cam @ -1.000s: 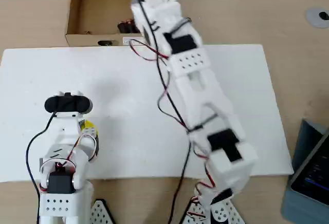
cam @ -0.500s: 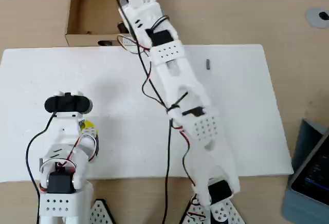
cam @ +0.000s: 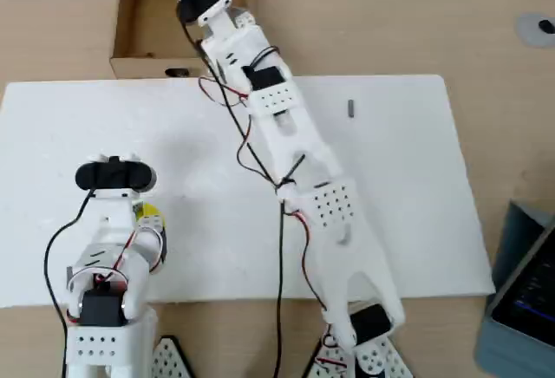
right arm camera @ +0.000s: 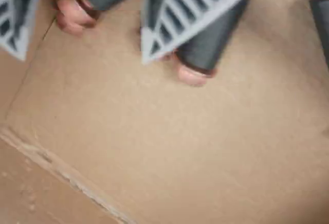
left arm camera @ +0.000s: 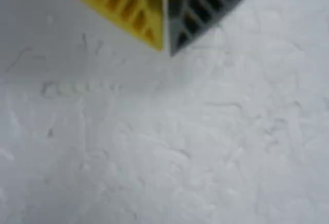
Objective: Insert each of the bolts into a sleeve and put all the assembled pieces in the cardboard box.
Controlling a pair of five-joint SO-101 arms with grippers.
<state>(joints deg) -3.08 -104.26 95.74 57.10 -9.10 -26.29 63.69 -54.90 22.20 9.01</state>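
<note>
The right claw hangs spread apart inside the cardboard box at the upper left, where several sleeved bolts lie on its floor, the left claw sits closed and empty over the white mat, and one small dark part lies loose there, so little seems left.

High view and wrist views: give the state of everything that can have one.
Cardboard box: open-topped.
Right gripper: jaws open, inside the box.
Left gripper: jaws shut, empty, over the white mat.
Assembled pieces: lying on the box floor.
Small dark piece: loose on the mat.
</note>
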